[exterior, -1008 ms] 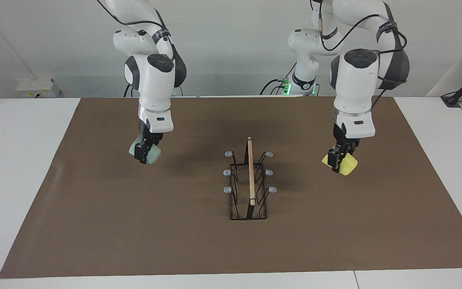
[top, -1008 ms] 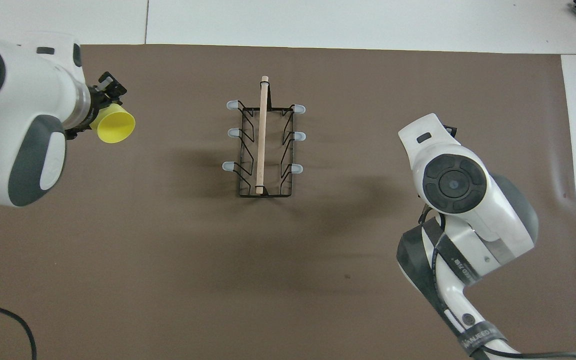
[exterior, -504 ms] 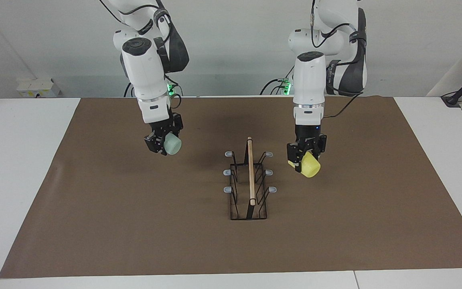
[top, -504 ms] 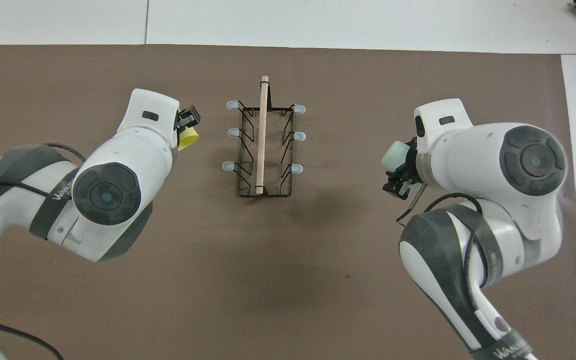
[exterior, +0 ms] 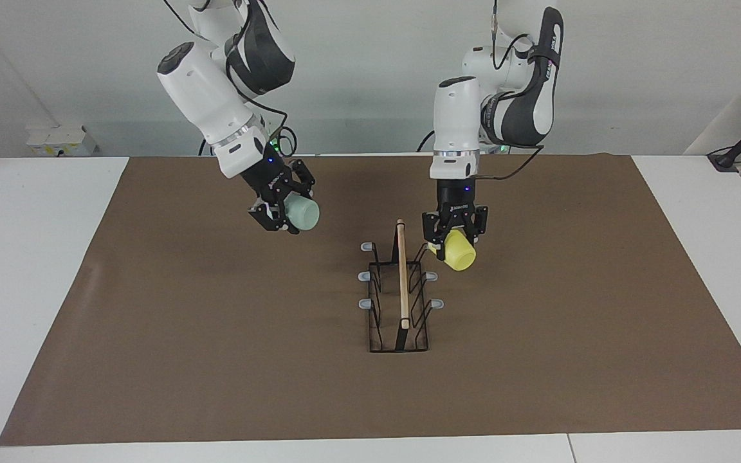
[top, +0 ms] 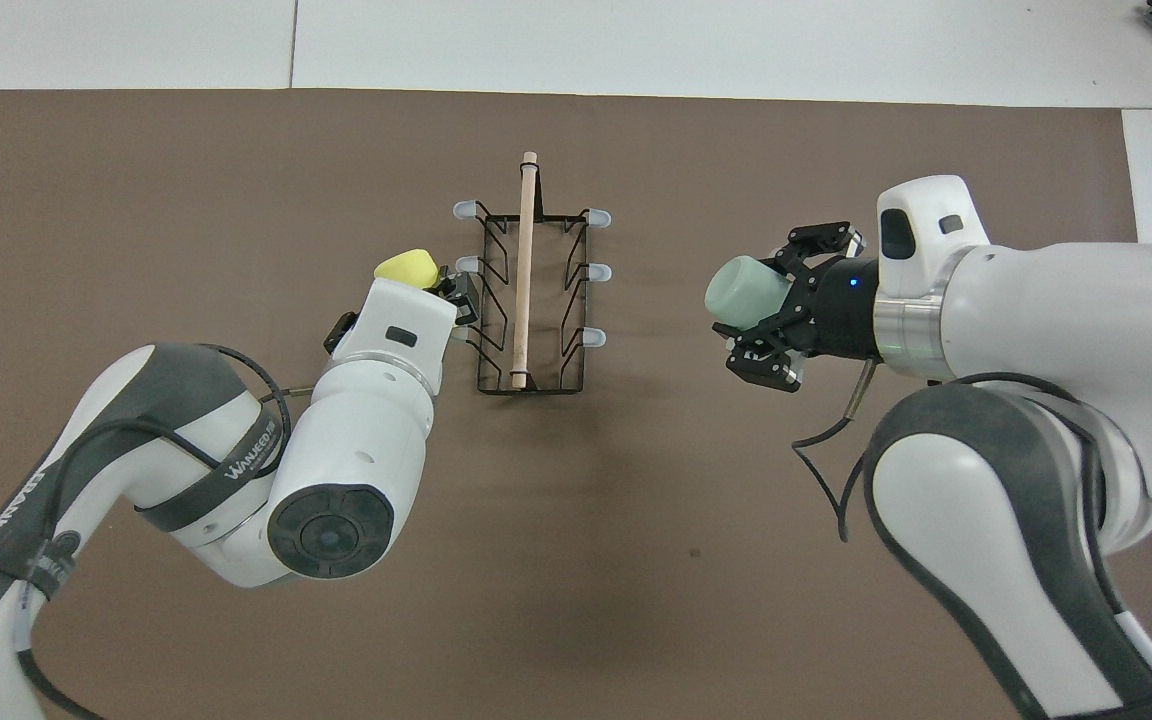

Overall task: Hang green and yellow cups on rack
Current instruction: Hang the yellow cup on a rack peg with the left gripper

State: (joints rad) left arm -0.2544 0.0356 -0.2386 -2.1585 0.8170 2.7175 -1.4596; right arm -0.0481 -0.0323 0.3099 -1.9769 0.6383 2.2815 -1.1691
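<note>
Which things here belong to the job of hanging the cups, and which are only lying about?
Belong to the job:
- yellow cup, in the left gripper
- green cup, in the right gripper
- rack

Only lying about:
- brown mat
- white box at the table's edge

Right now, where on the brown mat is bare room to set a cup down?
The brown mat is bare between the rack and its edge farthest from the robots, and toward both arms' ends. It is crowded beside the rack, where the left gripper holds the yellow cup by the pegs.
</note>
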